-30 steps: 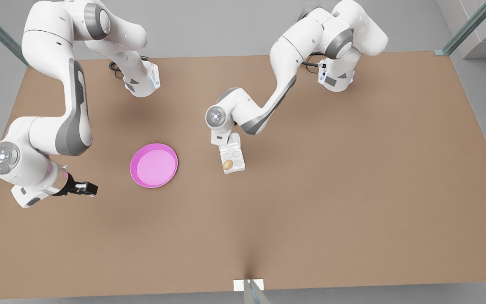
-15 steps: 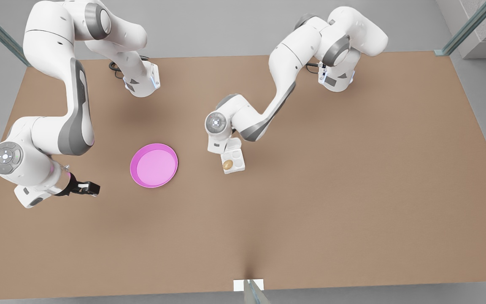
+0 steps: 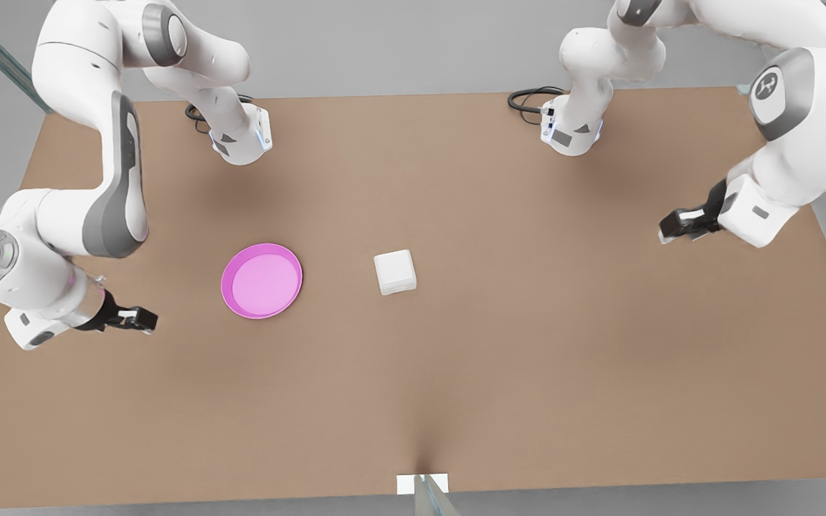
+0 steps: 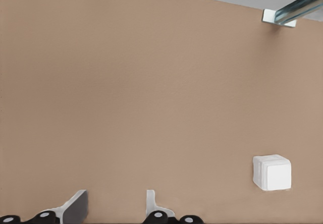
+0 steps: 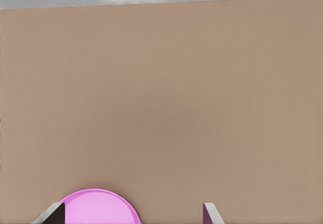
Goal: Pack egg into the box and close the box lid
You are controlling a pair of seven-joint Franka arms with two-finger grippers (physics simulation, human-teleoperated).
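The box (image 3: 399, 287) sits mid-table with the box lid (image 3: 393, 268) down flat over it; the egg is hidden. In the left wrist view the closed box (image 4: 257, 172) lies far off from my fingers, its lid (image 4: 278, 176) facing up. My left gripper (image 3: 671, 228) hangs open at the front view's right, far from the box. Its open fingers (image 4: 115, 209) hold nothing. Near the front view's left edge, my right gripper (image 3: 142, 317) is open and empty, pointing toward the pink plate. In the right wrist view its fingers (image 5: 131, 209) stand wide apart.
A round pink plate (image 3: 262, 279) lies on the brown table left of the box, and its rim (image 5: 96, 193) shows between my right fingers. A metal bracket (image 3: 422, 484) stands at the table's near edge. Both arm bases (image 3: 241, 140) sit at the far edge.
The left arm has swung away from over the box to the front view's right. The lid is now shut and covers the egg. The right gripper drifted slightly left.
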